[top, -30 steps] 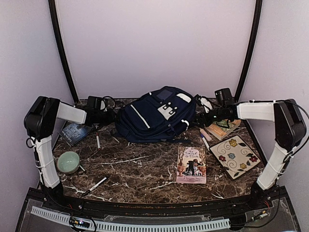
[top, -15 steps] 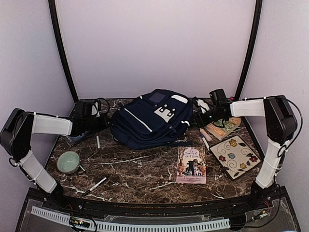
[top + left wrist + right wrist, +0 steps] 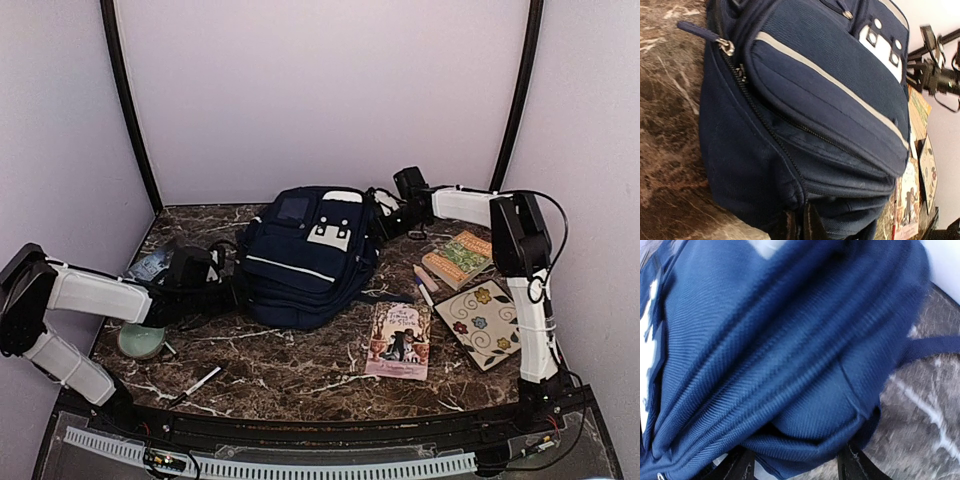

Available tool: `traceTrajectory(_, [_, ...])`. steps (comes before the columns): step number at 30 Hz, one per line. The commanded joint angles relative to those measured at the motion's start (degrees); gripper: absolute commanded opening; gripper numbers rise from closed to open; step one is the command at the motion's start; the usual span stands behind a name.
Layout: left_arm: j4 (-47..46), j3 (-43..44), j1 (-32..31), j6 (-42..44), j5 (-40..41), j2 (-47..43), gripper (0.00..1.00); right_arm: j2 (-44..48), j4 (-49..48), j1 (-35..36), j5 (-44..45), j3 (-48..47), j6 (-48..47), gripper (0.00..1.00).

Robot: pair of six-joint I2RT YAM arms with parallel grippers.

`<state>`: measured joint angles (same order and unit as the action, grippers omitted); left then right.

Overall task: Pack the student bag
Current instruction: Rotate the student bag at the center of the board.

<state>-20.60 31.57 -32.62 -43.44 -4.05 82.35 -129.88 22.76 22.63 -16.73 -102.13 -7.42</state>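
Pale lilac walls (image 3: 320,100) close round a dark marble surface (image 3: 290,365) veined in white. At my far left a dark-covered book (image 3: 150,266) peeks out behind my left arm, and a pale green cup (image 3: 140,340) sits partly under that same arm, with a white pen (image 3: 203,380) lying nearer the front edge. My left arm stretches low across the surface, and my left pincer (image 3: 801,225) is pinched tight on the fabric at the left end of the student bag (image 3: 305,265), its fingers meeting on the lower seam. The bag lies at the middle of the surface towards the back wall, front pocket up, its pale stripe, white patches and a metal zipper pull (image 3: 725,47) showing plainly in my left wrist view. Just in front of its right corner lies a paperback (image 3: 398,340) with an illustrated cover. My right pincer (image 3: 795,467) has its jaws standing apart at the bag's far right end, a bulge of navy fabric between the two fingers; whether they press on it I cannot tell. Right of the bag lie some pens (image 3: 423,286), then an orange-and-green book (image 3: 460,258), and near it a cream floral notebook (image 3: 487,322).
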Motion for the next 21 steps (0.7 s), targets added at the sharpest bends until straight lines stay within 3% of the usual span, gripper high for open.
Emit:
traceTrajectory(1, [0.72, 1.86, -7.2, 0.24, 0.71, -0.99, 0.01, -8.01, 4.24, 0.66, 0.62, -13.6, 2.21, 0.56])
traceTrajectory(5, [5.86, 0.99, -11.24, 1.09, 0.03, -1.93, 0.11, -9.37, 6.67, 0.57, -1.18, -18.71, 2.08, 0.57])
traceTrajectory(9, [11.49, 0.6, -12.45, 4.78, -4.36, -3.82, 0.26, -2.05, 4.97, -0.31, -2.32, -11.92, 1.0, 0.58])
traceTrajectory(13, [25.46, 5.41, -12.54, 18.05, -6.37, -7.17, 0.52, 8.39, 3.16, -1.71, -4.58, -1.85, -0.43, 0.62])
traceTrajectory(16, [31.59, 10.05, -12.55, 28.95, -5.13, -9.36, 0.5, 16.77, 1.61, -2.54, -6.75, 6.64, -1.68, 0.64])
traceTrajectory(21, [28.99, 14.49, -12.55, 40.39, -2.64, -8.3, 0.43, 28.22, 0.9, -2.73, -10.28, 17.25, -1.73, 0.64])
